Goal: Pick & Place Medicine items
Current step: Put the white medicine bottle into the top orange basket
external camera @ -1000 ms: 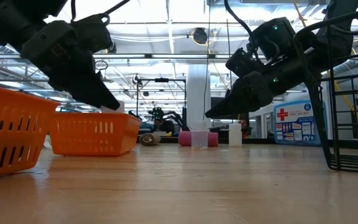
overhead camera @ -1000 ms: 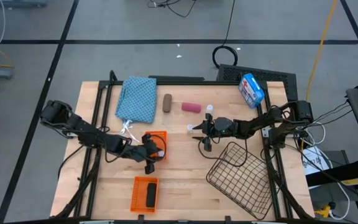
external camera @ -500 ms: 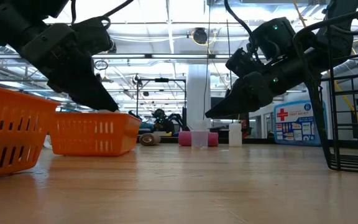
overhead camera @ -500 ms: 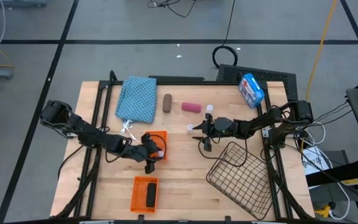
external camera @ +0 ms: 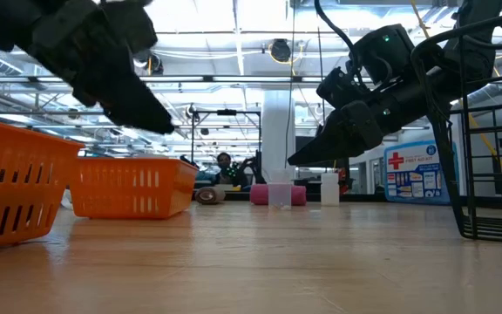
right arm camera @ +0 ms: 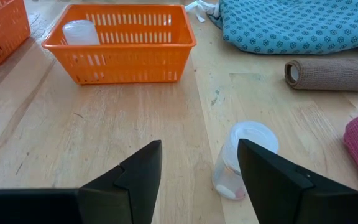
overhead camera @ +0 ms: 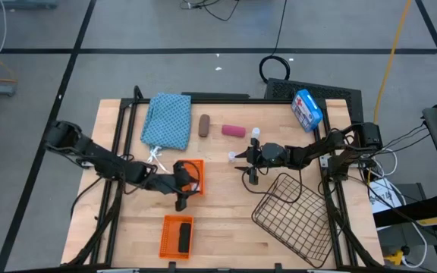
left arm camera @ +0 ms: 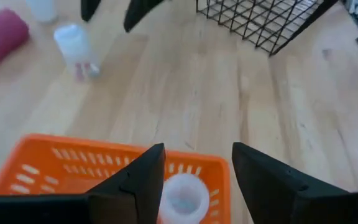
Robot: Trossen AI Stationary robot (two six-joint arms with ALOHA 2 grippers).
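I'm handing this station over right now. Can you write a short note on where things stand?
Left hand: open, empty, above the upper orange basket.
Right hand: open, empty, poised over a white vial at mid-table.
Done: one white vial in the upper orange basket; black cylinder in the lower orange basket.
Left: the vial under the right hand, another vial, the brown cylinder and the pink cylinder.
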